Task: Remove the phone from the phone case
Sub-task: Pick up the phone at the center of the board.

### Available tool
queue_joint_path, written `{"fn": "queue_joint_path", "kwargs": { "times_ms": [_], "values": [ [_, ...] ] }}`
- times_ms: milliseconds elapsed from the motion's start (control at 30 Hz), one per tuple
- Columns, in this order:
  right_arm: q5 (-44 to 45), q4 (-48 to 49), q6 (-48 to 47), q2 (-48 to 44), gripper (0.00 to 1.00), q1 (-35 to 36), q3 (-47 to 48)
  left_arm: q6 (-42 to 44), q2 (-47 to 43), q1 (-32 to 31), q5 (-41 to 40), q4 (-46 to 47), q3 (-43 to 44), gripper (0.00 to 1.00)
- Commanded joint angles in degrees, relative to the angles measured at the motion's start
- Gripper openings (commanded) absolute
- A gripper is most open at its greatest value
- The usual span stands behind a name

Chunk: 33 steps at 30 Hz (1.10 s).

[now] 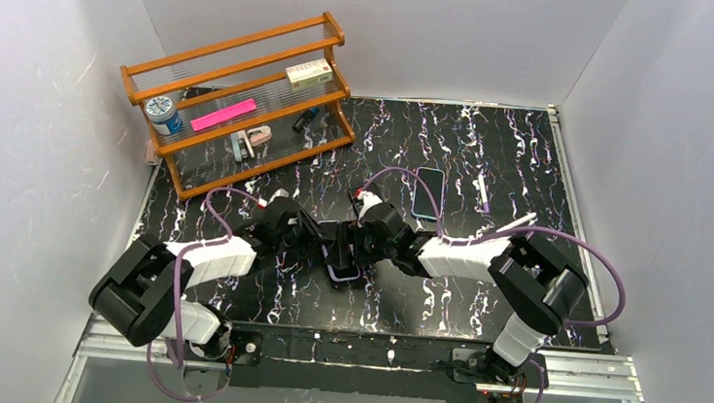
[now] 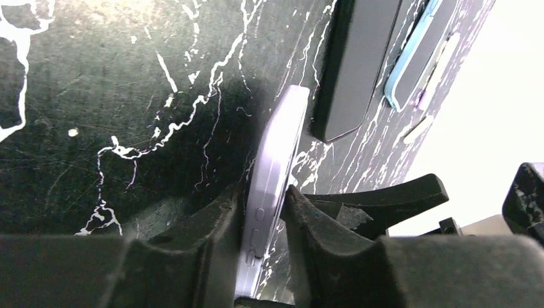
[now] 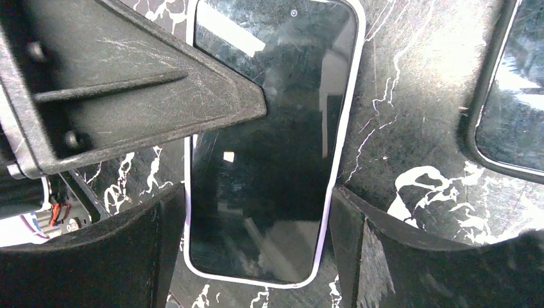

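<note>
Left pincer (image 2: 264,215) pinching phone case (image 2: 282,128) rim; right pincer (image 3: 253,224) straddles phone (image 3: 276,115) long edges, grip unclear; dark handset (image 2: 359,70) just beside.

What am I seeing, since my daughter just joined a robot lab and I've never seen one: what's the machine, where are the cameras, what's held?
A left arm and right arm are bolted to a black marbled table. One picture looks down from overhead; the other two come from cameras on the wrists. On the table are a wooden rack and a spare phone. The left claw pinches a lilac-cased phone by its edge; the right claw grips its long sides.
</note>
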Motion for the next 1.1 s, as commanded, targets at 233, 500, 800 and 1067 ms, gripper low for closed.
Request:
{"fn": "queue_joint_path", "kwargs": {
  "times_ms": [233,500,800,1067],
  "values": [
    [2.06,6.45,-0.07,-8.15,0.31,-0.27,-2.67,-7.15,-4.09,-0.84,-2.21,11.08,-5.01,0.0],
    [6.74,8.3,1.95,-22.49,0.95,-2.46,-8.68,-10.1,-15.97,0.49,-9.15,13.47,-8.07,0.0],
    [11.64,13.09,5.9,-33.58,0.99,-2.58,-14.14,-15.06,-23.19,1.52,-14.26,23.24,-11.54,0.0],
    [2.56,25.8,14.59,-32.44,0.99,-2.73,-19.63,-20.08,-26.71,1.62,-17.45,25.89,-11.2,0.0]
  ]
}}
